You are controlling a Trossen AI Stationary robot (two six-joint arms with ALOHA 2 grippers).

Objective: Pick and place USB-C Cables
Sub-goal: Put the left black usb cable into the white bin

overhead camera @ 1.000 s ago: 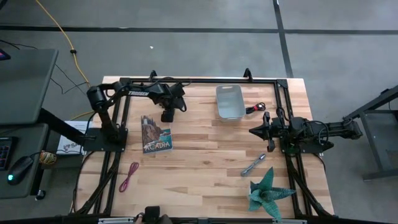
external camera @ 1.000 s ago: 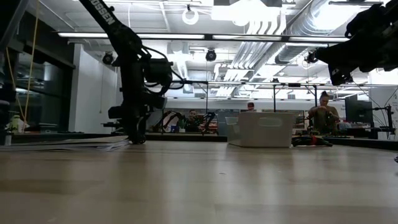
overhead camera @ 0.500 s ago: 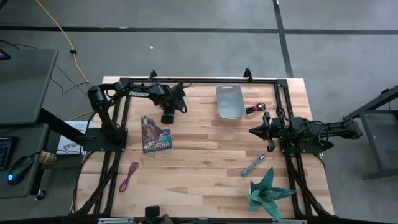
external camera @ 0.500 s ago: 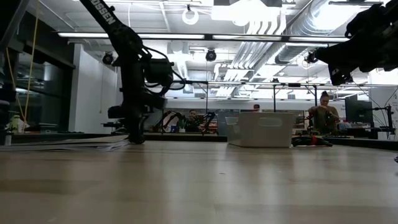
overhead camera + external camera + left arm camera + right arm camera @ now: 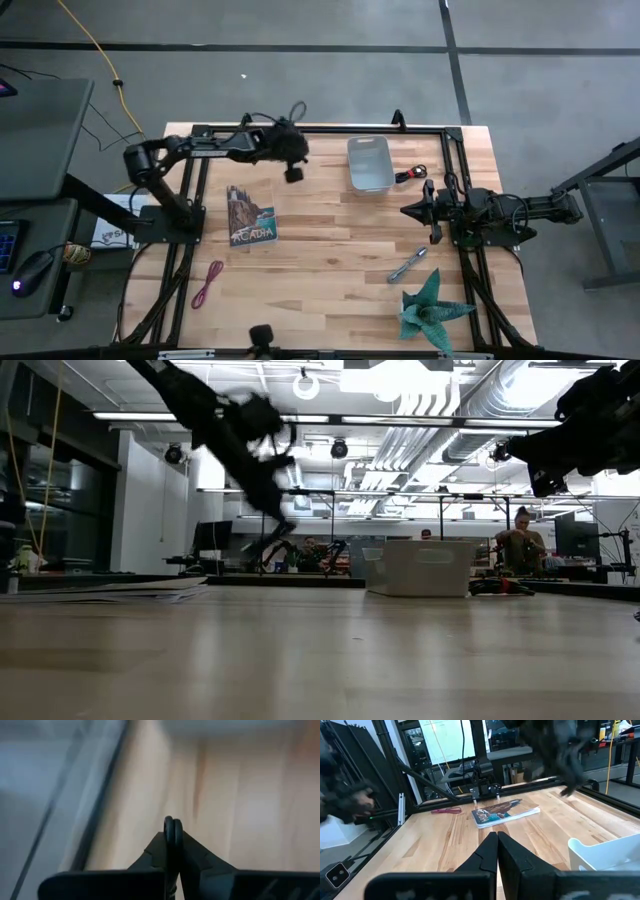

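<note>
USB-C cables lie apart: maroon-pink one near the book; left gripper and right gripper both closed, empty.

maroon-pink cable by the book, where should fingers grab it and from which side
Likely from straight above, across the narrow middle of the maroon-pink cable. It lies flat on the table as a long, thin loop near the left edge, below the book, so the strands can be pinched together there. The left gripper is closer.

Pale planked wooden table; translucent plastic bin
</note>
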